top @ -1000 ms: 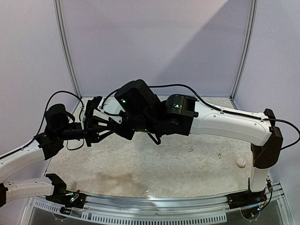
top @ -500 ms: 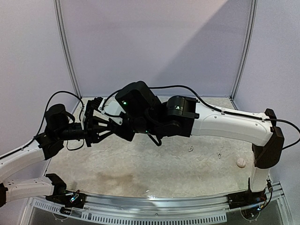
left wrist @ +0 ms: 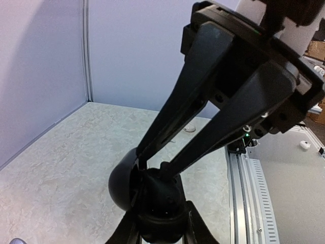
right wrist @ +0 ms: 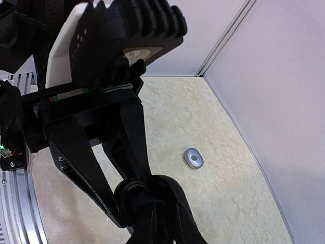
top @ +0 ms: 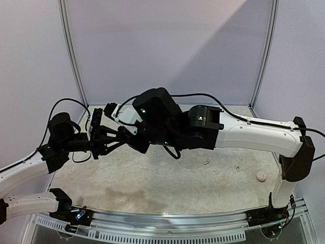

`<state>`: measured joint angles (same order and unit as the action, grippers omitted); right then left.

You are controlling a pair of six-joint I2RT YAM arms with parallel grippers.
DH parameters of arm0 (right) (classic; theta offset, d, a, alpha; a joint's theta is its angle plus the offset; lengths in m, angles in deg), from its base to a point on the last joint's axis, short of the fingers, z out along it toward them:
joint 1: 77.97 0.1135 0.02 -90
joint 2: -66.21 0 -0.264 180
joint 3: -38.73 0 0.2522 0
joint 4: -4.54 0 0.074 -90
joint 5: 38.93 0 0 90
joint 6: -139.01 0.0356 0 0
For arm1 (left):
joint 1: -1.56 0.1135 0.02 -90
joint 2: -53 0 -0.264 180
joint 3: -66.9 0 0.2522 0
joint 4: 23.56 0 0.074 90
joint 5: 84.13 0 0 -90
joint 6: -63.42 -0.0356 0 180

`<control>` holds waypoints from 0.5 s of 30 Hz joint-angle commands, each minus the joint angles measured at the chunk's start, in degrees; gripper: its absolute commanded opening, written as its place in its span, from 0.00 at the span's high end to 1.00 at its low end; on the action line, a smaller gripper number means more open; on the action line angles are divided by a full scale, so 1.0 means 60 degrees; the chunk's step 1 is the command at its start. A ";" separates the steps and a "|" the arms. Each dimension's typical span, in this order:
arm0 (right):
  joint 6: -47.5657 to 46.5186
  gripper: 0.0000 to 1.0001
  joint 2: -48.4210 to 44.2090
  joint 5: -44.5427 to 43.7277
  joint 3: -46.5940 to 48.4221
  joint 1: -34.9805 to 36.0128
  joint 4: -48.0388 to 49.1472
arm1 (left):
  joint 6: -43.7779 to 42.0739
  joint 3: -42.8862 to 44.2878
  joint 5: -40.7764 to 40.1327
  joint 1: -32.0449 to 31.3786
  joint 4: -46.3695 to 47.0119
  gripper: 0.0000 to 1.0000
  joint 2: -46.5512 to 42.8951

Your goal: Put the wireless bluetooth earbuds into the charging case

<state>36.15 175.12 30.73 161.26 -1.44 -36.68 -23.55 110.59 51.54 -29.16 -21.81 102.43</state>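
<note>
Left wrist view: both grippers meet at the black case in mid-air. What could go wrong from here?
1. The left gripper holds the black case clear of the table. A push from the right gripper might twist it loose and drop it.
2. The right fingertips crowd the case and the left fingers, so the grippers could knock or jam.
3. Whether a bud is pinched there is hidden. If one is, it could slip and fall.
</note>
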 commanded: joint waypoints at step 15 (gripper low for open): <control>0.0052 0.84 0.0527 0.0434 0.0323 -0.0032 -0.0824 | -0.0076 0.0138 0.0013 -0.0112 0.0860 1.00 -0.0158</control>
<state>35.89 175.34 32.11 162.07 -1.55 -36.68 -23.57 110.59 51.71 -29.16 -20.85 102.40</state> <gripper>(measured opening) 0.157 0.235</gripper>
